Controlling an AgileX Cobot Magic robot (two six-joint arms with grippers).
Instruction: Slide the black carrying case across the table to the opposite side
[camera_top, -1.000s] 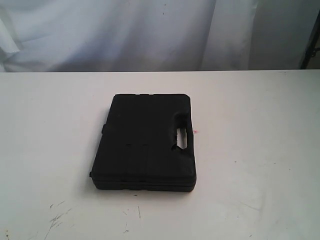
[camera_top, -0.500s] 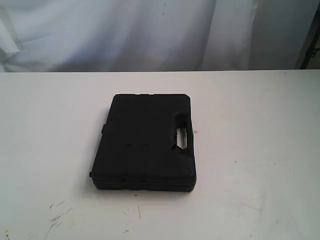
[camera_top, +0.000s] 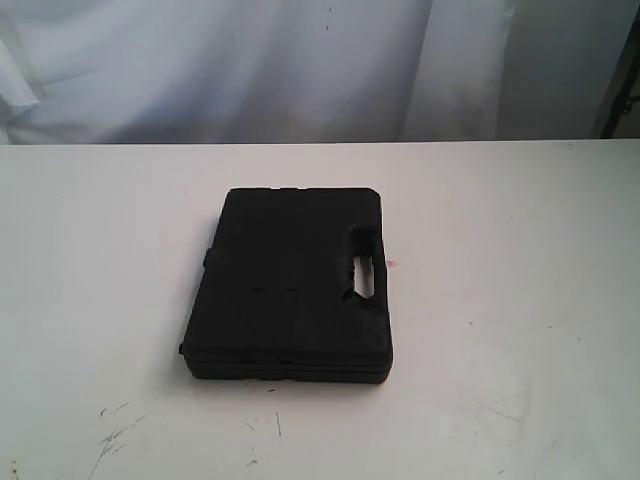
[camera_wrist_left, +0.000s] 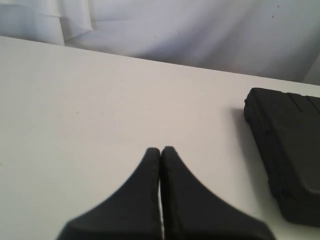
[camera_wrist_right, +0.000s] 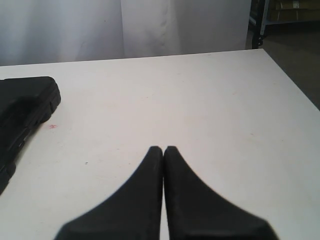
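Left gripper (camera_wrist_left: 160, 150): black tapered fingers clenched tip to tip, nothing held. Right gripper (camera_wrist_right: 163, 148): likewise clenched, empty. Flat rectangular matte black moulded plastic case (camera_top: 290, 295): lies flat on wide plain white table (camera_top: 520, 220), inboard of each gripper, between the two, touching neither. Slot handle (camera_top: 362, 275) sits on edge facing right gripper. Likely risks:
- off-centre push spins case instead of sliding it
- narrow closed tips skid along rounded rim or ride over it
- overlong push sends case off table edge
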